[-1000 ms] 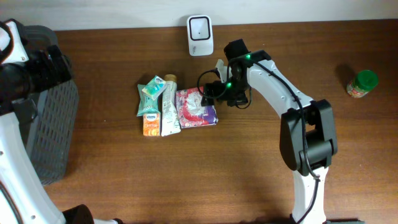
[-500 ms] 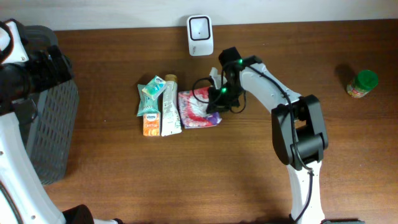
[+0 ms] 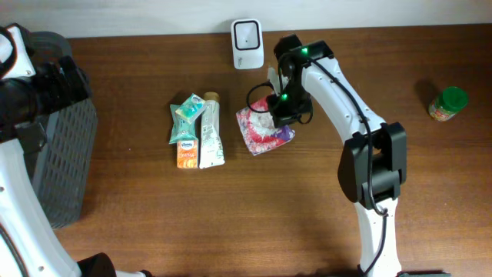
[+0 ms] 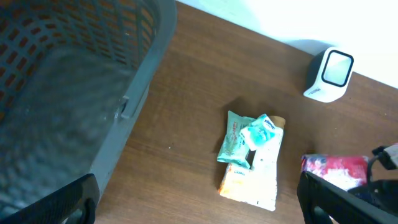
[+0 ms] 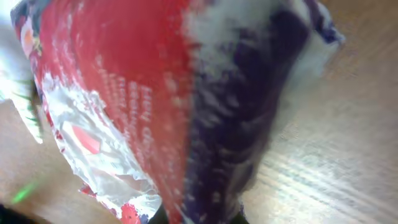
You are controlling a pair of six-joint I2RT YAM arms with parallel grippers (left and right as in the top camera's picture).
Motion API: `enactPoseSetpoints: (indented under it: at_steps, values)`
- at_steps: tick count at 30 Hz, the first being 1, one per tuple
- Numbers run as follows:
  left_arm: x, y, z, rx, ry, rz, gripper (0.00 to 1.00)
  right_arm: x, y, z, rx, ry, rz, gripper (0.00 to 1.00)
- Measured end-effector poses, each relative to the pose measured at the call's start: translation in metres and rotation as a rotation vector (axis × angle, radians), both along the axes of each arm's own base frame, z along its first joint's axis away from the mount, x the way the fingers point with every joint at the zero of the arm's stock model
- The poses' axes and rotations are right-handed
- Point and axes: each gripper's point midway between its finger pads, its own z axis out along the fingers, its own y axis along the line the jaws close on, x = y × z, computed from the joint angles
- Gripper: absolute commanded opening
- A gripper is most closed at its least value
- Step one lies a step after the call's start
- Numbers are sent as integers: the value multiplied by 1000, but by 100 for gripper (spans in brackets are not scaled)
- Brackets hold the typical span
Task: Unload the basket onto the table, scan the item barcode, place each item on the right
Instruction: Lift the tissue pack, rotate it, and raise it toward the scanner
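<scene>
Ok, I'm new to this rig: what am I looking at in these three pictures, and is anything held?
Two robot arms with two-finger grippers work at a wooden table. The overhead view looks straight down; the other two come from a camera on each wrist. The right gripper is shut on a red and purple packet, which fills its wrist view. The left gripper is open, holding nothing, near a grey basket. On the table lie a cluster of small packets, a white scanner by the far edge and a green-lidded jar.
</scene>
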Motion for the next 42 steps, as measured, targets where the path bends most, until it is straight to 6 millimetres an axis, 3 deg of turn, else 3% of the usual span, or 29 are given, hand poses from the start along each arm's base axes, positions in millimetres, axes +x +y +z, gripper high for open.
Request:
enactPoseSetpoints:
  at_steps: [2,13,16,20,22,24,25,27,29,33,36,38,39,40,42]
  values:
    - [0,0,0,0,0,0,99,-13,-3,-13,-11,55,3,4]
    - [0,0,0,0,0,1,99,-14,-8,-14,-39,55,8,4]
    - [0,0,0,0,0,0,99,-4,-36,0,-210,7,-29,4]
    - [0,0,0,0,1,0,99,12,-102,41,-608,-134,-229,4]
    - [0,0,0,0,0,0,99,17,-117,46,-700,-183,-282,5]
    - [0,0,0,0,0,0,99,13,-119,34,-735,-175,-280,11]
    - [0,0,0,0,0,0,99,7,-107,28,-745,-171,-244,36]
    - [0,0,0,0,1,0,99,7,-82,26,-709,-202,-210,57]
    - [0,0,0,0,0,0,99,-2,-33,20,-620,-220,-138,89]
    - [0,0,0,0,0,0,99,-21,38,14,-492,-253,-35,95]
    - [0,0,0,0,0,0,99,-39,98,19,-229,-186,74,98]
    - [0,0,0,0,1,1,99,-34,105,42,-152,-194,80,99]
    - [0,0,0,0,1,0,99,-24,96,62,-124,-200,49,99]
    - [0,0,0,-1,1,0,99,-11,84,73,-110,-222,9,99]
    - [0,0,0,0,0,0,99,22,29,87,-104,-233,-96,99]
